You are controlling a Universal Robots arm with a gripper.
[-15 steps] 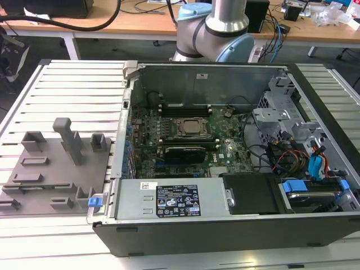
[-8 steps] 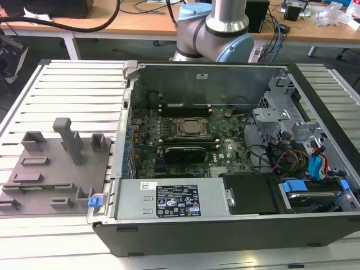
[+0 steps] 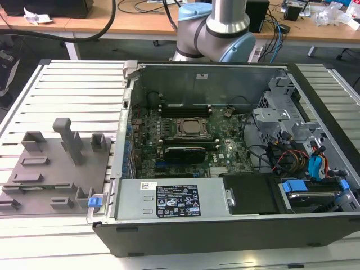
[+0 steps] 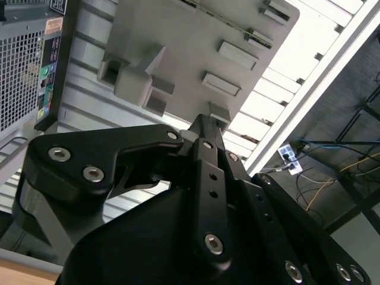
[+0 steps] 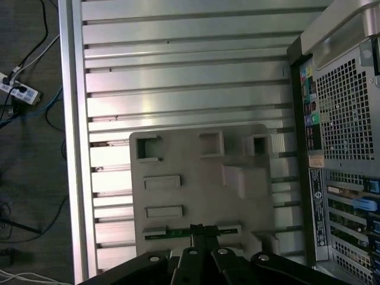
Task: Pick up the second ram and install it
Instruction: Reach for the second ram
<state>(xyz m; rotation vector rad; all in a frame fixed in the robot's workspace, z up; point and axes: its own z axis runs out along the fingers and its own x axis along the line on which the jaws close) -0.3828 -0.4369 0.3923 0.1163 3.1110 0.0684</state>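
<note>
The gripper (image 5: 199,230) hangs over the grey holder tray (image 5: 196,178) with its two black fingers (image 5: 194,236) drawn together. Nothing shows between them, so it carries nothing. The second ram (image 5: 169,233) lies on edge in the tray's slot off to one side of the gripper's tips, a thin green strip running out to both sides of them in the first wrist view. How far above the tray the tips hang I cannot tell. In the second wrist view the gripper (image 4: 206,122) tapers from a bulky matte black linkage with bright screw heads to a narrow point near a small raised block of the tray. The tray looks like matte moulded plastic, with squared pockets and upright posts, and it sits on the ribbed, shiny aluminium desk (image 5: 178,59). The open computer case (image 5: 344,119), of perforated sheet metal, stands off to one side of the gripper. I judge three risks from here. The fingers seem to close along the stick's length rather than across its flat faces, so a descent onto it at this angle could land on the top edge and press or chip it. The board is thin and stiff, so an off-centre pinch could tilt it and jam it against the slot walls. Its smooth faces could also slip in a light grip.
</note>
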